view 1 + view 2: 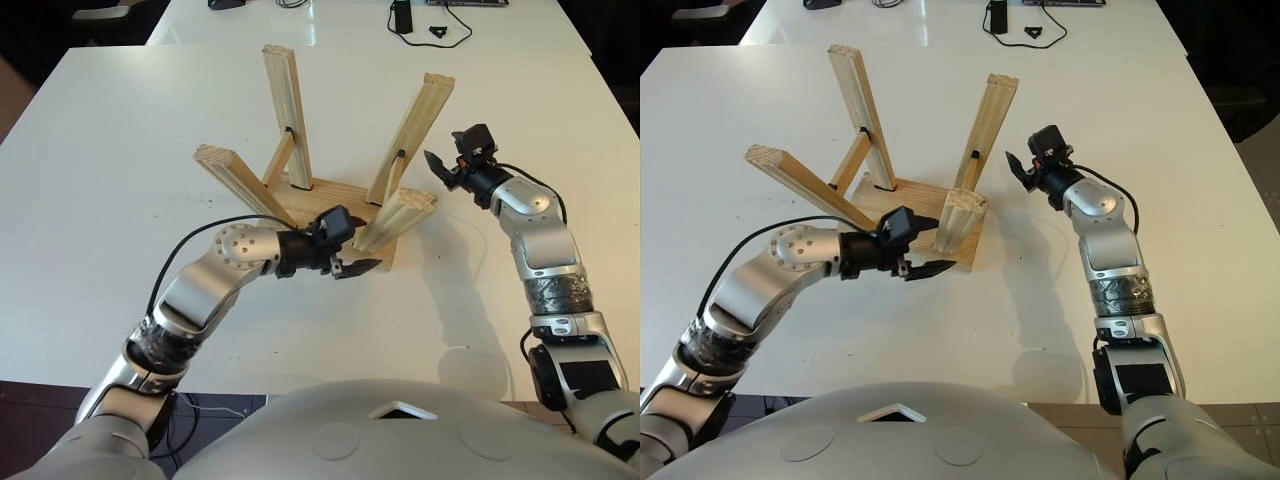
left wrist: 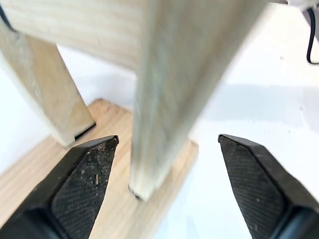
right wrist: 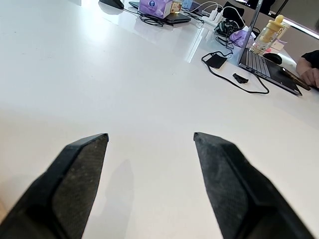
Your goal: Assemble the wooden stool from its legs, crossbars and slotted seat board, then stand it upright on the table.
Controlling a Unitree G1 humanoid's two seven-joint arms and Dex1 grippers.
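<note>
I find the pale wooden stool [image 1: 322, 200] legged yet inverted; left gripper [image 1: 358, 268] gapes astride its nearest square leg [image 1: 395, 215], right gripper [image 1: 438, 167] spread, empty.

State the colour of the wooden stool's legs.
Pale natural wood, unpainted, with faint grain. The legs show best in the left eye view.

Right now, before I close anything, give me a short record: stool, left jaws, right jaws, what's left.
Stool: pale wooden stool upside down, flat seat board on the white table, four legs pointing up
Left jaws: open, either side of the near-right leg
Right jaws: open, empty, beside the far-right leg
Left to do: stand it upright
</note>
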